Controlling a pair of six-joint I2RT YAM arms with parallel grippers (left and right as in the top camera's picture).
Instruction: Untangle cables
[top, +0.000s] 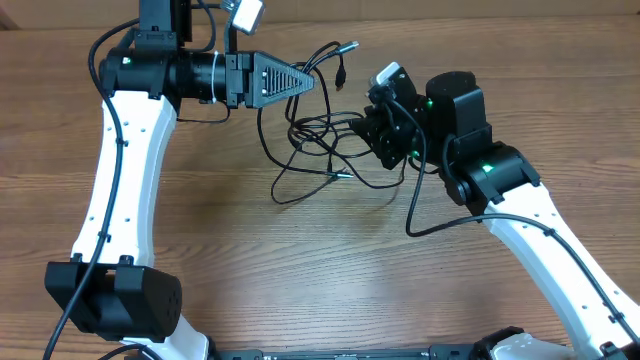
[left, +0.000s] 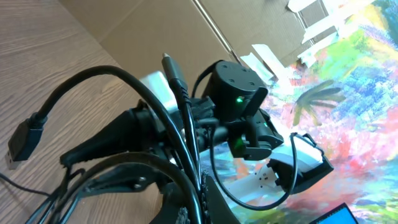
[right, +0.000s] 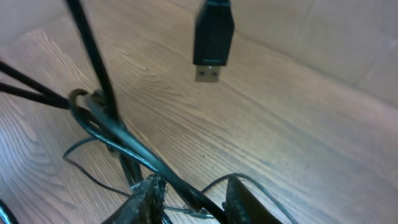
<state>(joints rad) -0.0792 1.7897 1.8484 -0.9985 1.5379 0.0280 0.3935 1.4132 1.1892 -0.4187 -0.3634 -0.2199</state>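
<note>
Several cables (top: 335, 128) tangled; left gripper (top: 312, 83) clamping strands.

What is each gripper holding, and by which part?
The left gripper is shut on the cables, pinching strands just short of their plug ends. The right gripper straddles strands of the tangle, jaws apart, nothing clamped.

No legible text (USB plug (right: 213, 37) too blurred).
</note>
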